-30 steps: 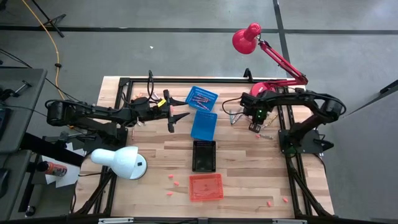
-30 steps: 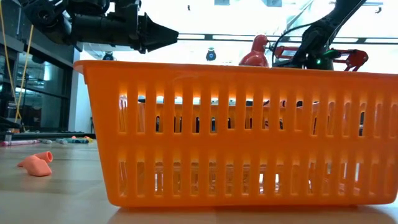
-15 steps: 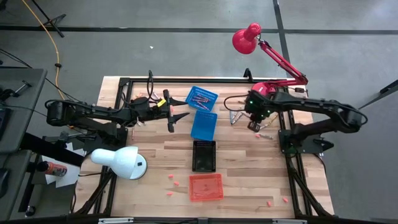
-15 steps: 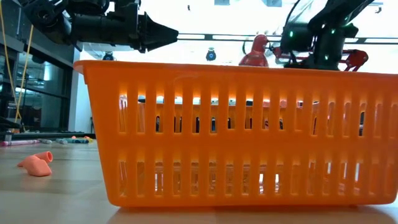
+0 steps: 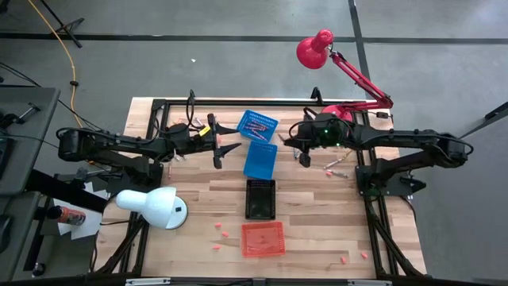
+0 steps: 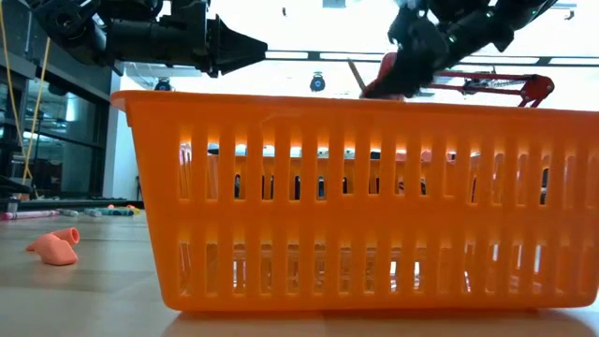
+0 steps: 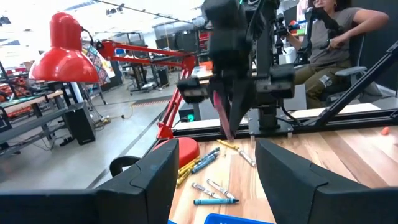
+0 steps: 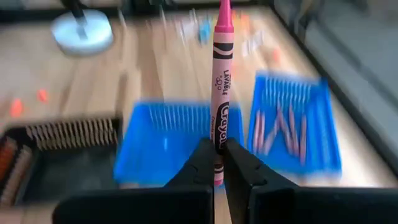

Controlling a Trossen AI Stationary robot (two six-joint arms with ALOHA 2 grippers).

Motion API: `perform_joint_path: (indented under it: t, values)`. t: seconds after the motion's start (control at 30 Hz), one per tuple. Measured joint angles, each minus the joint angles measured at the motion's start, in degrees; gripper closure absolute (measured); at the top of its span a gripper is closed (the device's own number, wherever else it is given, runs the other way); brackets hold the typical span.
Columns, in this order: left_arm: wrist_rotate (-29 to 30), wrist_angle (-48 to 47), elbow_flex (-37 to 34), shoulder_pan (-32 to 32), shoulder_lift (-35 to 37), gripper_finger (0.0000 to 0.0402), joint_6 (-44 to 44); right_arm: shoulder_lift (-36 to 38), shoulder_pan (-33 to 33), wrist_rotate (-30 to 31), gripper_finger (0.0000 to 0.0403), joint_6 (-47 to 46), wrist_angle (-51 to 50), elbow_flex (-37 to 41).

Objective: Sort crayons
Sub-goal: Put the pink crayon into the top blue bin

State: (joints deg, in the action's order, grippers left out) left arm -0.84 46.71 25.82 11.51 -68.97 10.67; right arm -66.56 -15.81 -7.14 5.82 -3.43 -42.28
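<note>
My right gripper (image 5: 304, 156) is shut on a pink crayon (image 8: 220, 74) above the table, just right of the two blue baskets. The far blue basket (image 5: 258, 125) holds several pink crayons (image 8: 283, 127); the nearer blue basket (image 5: 260, 159) lies beside it. Loose crayons (image 5: 334, 167) lie on the table to the right and also show in the left wrist view (image 7: 208, 167). My left gripper (image 5: 228, 140) is open and empty, held in the air left of the blue baskets. My right gripper pinches the pink crayon near its lower end (image 8: 218, 142) between its two fingers. The crayon stands up across the fingers at their tips. In the left wrist view it slants up in front of the gripper (image 7: 222, 112), clear of the table.
A black basket (image 5: 260, 199) and an orange basket (image 5: 263, 238) stand toward the near edge. Small pink bits (image 5: 222, 233) lie beside them. A white lamp (image 5: 151, 206) stands at the left and a red lamp (image 5: 333, 56) at the far right. A person (image 7: 336, 37) sits beyond the table.
My right gripper has gone toward the table's left edge, away from the loose crayons and toward the blue baskets, carrying the pink crayon clear of the table.
</note>
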Motion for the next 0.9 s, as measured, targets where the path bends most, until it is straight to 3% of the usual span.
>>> perform_joint_path:
  t: [0.17, 0.57, 0.9]
  values:
    - [0.02, -0.07, 0.0, 0.0, 0.0, 0.02, -0.01, -1.62, 0.78, -2.14, 0.0402, 2.79, 10.38, 0.0]
    - [0.02, -0.31, 0.0, 0.0, 0.0, 0.02, -0.04, -3.49, 0.76, -2.95, 0.0402, 4.15, 17.38, 0.02]
    - [0.04, -2.16, 0.0, 0.04, 0.0, 0.02, 0.28, -20.52, -0.2, -0.21, 0.0392, 3.12, 34.86, 0.02]
